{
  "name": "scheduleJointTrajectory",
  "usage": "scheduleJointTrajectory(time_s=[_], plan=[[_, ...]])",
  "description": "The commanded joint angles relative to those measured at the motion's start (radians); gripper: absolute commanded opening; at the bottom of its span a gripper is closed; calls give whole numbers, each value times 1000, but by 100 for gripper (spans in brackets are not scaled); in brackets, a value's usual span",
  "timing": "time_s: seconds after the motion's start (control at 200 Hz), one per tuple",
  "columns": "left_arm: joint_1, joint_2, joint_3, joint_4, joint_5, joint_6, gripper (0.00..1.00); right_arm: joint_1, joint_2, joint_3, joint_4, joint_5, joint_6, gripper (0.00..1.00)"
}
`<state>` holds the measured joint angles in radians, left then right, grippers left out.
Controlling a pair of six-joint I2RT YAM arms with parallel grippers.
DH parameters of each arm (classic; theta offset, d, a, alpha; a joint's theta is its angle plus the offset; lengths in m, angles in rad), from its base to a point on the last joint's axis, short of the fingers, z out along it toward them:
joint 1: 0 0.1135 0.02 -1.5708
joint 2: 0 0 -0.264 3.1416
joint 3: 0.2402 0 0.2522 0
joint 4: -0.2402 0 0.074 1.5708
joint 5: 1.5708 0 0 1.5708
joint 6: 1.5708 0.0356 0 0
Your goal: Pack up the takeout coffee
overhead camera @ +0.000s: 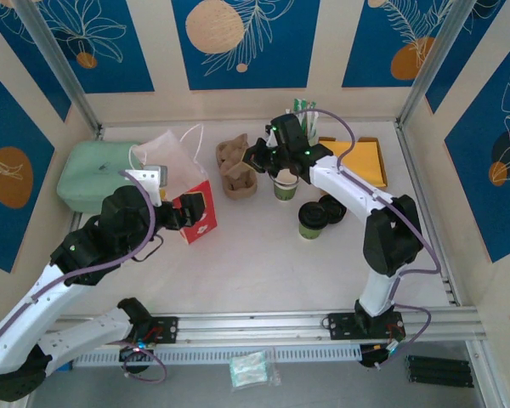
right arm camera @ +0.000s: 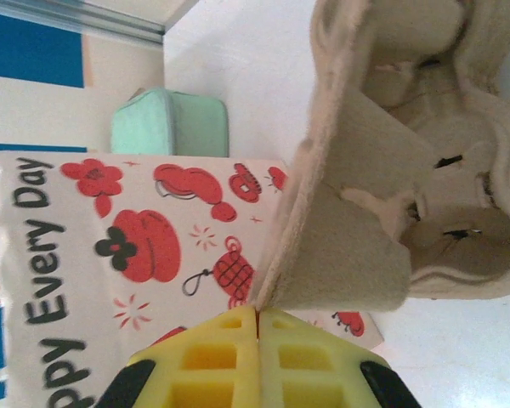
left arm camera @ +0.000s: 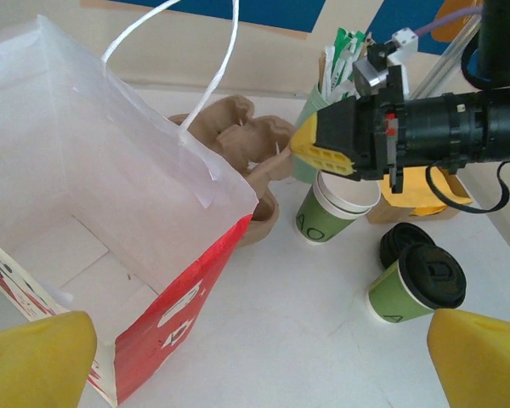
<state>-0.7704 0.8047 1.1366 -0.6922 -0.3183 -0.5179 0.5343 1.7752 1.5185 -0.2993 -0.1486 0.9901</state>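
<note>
Coffee cups, two, both upright on the desk, right of centre. One is a lidded cup: white paper, green lower band, black lid seated on the rim. The other is an open cup with the same pattern and an uncovered rolled rim. A loose black lid lies flat on the desk to the right of them both, just behind the lidded cup. A brown cardboard carrier sits just left of the open cup. A paper bag, white with red print, stands mouth open left of the carrier, handles up. The left claw hangs over the bag's near corner, fingers wide apart, nothing between them. The right claw has its fingers pressed together, gripping the carrier's edge. Its tip is at the carrier's wall on the side facing the open cup, pinching it. A mint-green tumbler with sticks stands behind the open cup. A mint-green case lies at far left beside the bag, and a flat orange-yellow item at right rear.
</note>
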Motion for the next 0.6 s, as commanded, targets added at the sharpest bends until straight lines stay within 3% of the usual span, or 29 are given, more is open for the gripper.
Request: scheduleJointTrajectory(time_s=[0.0, 0.595], plan=[[1, -4, 13, 16, 1, -8, 99, 4, -60, 30, 6, -32, -31, 0], [2, -4, 22, 20, 4, -12, 100, 73, -252, -82, -19, -36, -45, 0]])
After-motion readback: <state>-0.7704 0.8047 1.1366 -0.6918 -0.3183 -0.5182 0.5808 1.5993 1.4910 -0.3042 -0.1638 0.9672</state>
